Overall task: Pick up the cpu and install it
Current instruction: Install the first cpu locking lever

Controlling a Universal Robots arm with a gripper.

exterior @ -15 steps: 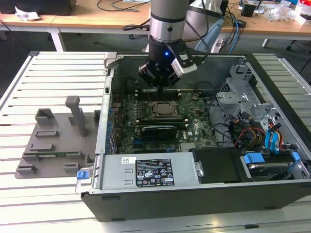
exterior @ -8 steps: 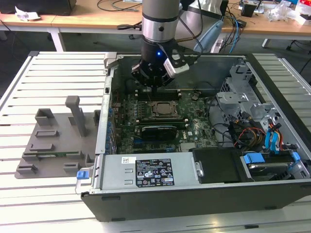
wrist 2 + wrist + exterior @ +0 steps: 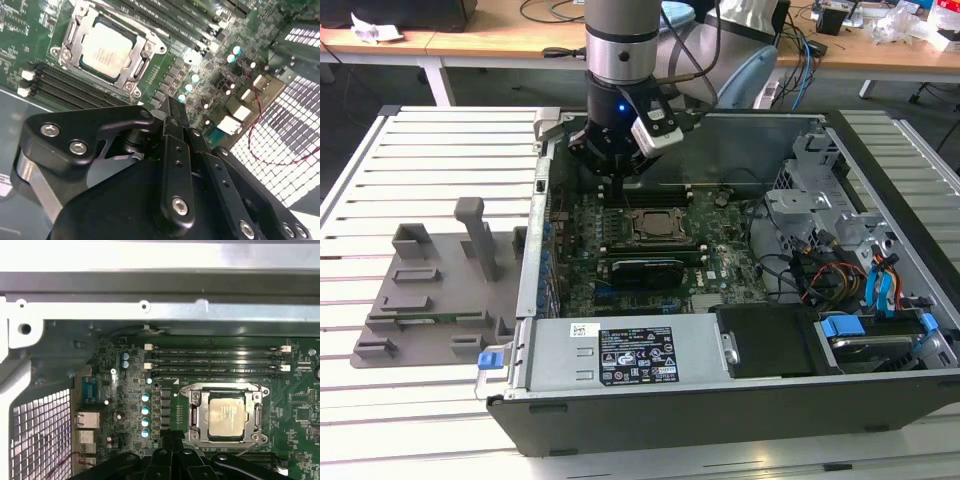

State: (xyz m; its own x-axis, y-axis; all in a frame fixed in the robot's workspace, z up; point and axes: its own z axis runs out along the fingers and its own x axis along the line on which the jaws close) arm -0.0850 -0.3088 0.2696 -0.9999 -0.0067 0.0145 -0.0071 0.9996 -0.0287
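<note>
Jaws of your gripper [image 3: 612, 180] looked pressed together and empty, hovering over the motherboard [image 3: 582, 235]; the cpu [image 3: 649, 224] sat in its socket [image 3: 672, 237], just toward the exterior view's right of them.

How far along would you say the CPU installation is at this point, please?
Looks done: the cpu already lies square inside the socket frame on the motherboard, seen in both wrist views. In hand: apparently nothing; the gripper hangs above the board, off to one side of the socket rather than on the chip. Left: I cannot tell whether the chip is fully seated or the socket latched.
</note>
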